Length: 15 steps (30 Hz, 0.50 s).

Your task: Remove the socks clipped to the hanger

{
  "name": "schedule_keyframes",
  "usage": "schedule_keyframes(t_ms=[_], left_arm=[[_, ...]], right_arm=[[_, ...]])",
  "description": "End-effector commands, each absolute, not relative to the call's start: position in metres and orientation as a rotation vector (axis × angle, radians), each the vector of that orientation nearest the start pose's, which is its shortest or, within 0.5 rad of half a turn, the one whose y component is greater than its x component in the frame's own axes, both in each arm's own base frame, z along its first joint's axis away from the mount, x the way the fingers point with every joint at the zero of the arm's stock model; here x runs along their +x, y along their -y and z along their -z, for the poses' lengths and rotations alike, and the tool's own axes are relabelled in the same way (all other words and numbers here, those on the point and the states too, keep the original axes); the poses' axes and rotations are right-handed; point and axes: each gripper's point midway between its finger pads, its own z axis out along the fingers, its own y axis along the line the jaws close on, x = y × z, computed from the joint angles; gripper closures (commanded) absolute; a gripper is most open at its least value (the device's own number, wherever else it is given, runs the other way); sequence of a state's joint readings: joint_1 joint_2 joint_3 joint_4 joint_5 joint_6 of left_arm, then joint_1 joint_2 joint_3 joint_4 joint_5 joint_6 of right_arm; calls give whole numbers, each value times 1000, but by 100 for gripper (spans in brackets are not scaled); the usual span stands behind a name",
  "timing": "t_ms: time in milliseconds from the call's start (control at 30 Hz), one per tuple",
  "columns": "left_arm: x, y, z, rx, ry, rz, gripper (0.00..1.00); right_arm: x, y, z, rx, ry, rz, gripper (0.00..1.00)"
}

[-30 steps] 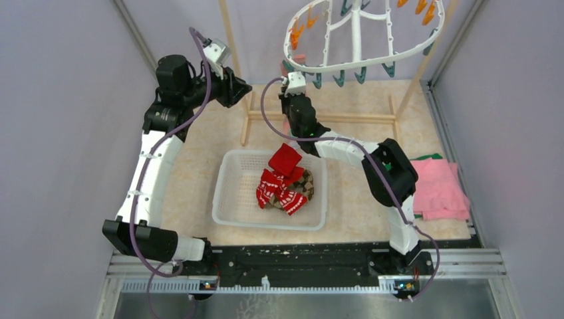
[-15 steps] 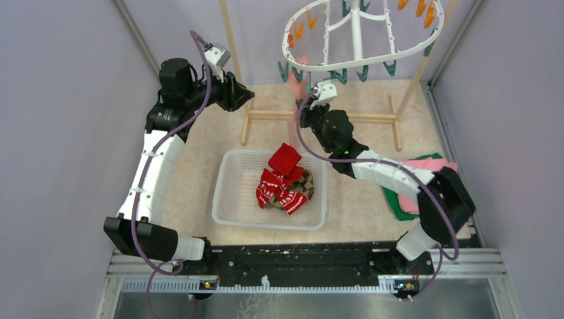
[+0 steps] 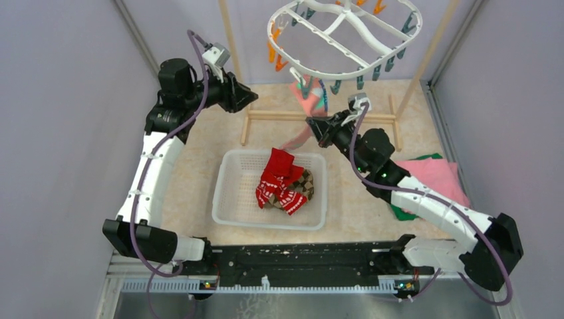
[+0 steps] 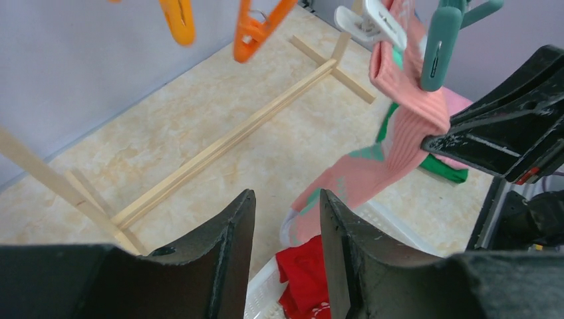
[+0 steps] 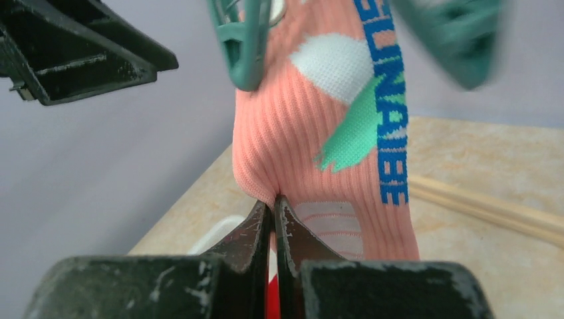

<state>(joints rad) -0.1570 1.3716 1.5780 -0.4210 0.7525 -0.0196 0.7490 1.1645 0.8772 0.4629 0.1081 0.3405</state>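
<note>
The white oval hanger (image 3: 346, 36) hangs tilted at the top, with orange and teal clips. A pink sock with teal patches (image 3: 310, 101) hangs from a teal clip (image 5: 243, 46); it also shows in the left wrist view (image 4: 406, 100) and the right wrist view (image 5: 319, 153). My right gripper (image 3: 311, 123) (image 5: 273, 201) is shut on the sock's edge below the clip. My left gripper (image 3: 251, 100) (image 4: 286, 194) is open and empty, left of the sock. Red patterned socks (image 3: 279, 183) and a brown argyle sock (image 3: 307, 186) lie in the basket.
The white mesh basket (image 3: 229, 199) sits mid-table below the sock. The wooden rack's base bars (image 3: 279, 116) cross the floor behind it, with uprights at both sides. Folded pink (image 3: 439, 176) and green (image 3: 399, 212) cloths lie right, under the right arm.
My right arm has swung to the right and stretched out, drawing the pink sock with it. The hanger has tilted and swung down and left. The left arm has stayed nearly still.
</note>
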Motion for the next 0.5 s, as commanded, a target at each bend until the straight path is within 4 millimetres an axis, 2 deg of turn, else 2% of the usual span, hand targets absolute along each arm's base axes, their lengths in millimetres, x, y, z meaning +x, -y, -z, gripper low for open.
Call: schedule_keyframes(t_ms=[0, 100, 167, 333, 467], left_arm=[[327, 198, -419, 720, -1604, 877, 52], [313, 215, -417, 759, -1612, 908, 46], [304, 230, -414, 786, -1616, 950, 39], [289, 258, -419, 758, -1625, 1150, 20], [288, 270, -429, 690, -1630, 1321, 18]], right_arm=[[276, -277, -352, -188, -1465, -978, 100], [260, -266, -353, -153, -1464, -1024, 100], [253, -263, -355, -137, -1450, -1062, 100], [252, -273, -353, -146, -1484, -1111, 100], [254, -282, -354, -157, -1495, -1140, 100]])
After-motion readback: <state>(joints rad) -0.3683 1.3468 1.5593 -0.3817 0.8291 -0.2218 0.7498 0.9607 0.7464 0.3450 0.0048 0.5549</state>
